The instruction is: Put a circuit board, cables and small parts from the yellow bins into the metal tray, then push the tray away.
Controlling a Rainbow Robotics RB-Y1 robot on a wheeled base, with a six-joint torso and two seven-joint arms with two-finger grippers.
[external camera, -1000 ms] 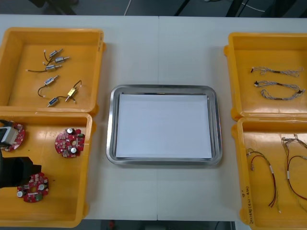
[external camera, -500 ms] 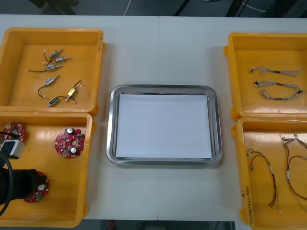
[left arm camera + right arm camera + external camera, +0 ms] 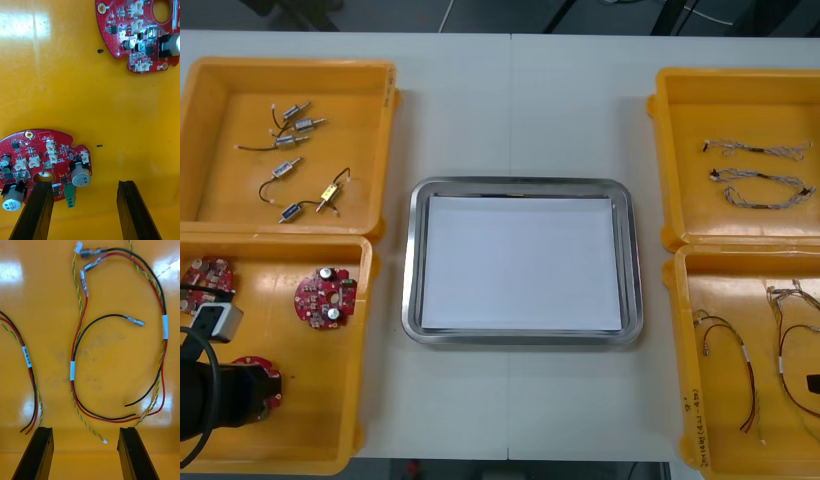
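Left gripper [image 3: 84, 204] hung over the 8 o'clock bin [image 3: 320, 390], fingers apart, gripping nothing. One finger [image 3: 35, 210] overlapped the edge of a red circuit board [image 3: 41, 165]; the other stood over bare bin floor. A second board [image 3: 142, 33] lay well apart, beyond the fingertips. In the front view the left arm [image 3: 205, 400] covered part of the nearest board, and a third board [image 3: 208, 275] sat at that bin's 10 o'clock corner.

Right gripper [image 3: 84, 450] hung over the 4 o'clock bin [image 3: 725, 290], fingers apart and gripping nothing, just short of the red, black and yellow cables [image 3: 78, 363] on its floor.

Tray [image 3: 412, 260] sat at table centre between the bins, white inside. Small metal parts [image 3: 288, 165] lay in the 10 o'clock bin [image 3: 220, 130], and twisted cables [image 3: 760, 185] in the 2 o'clock bin [image 3: 740, 110].
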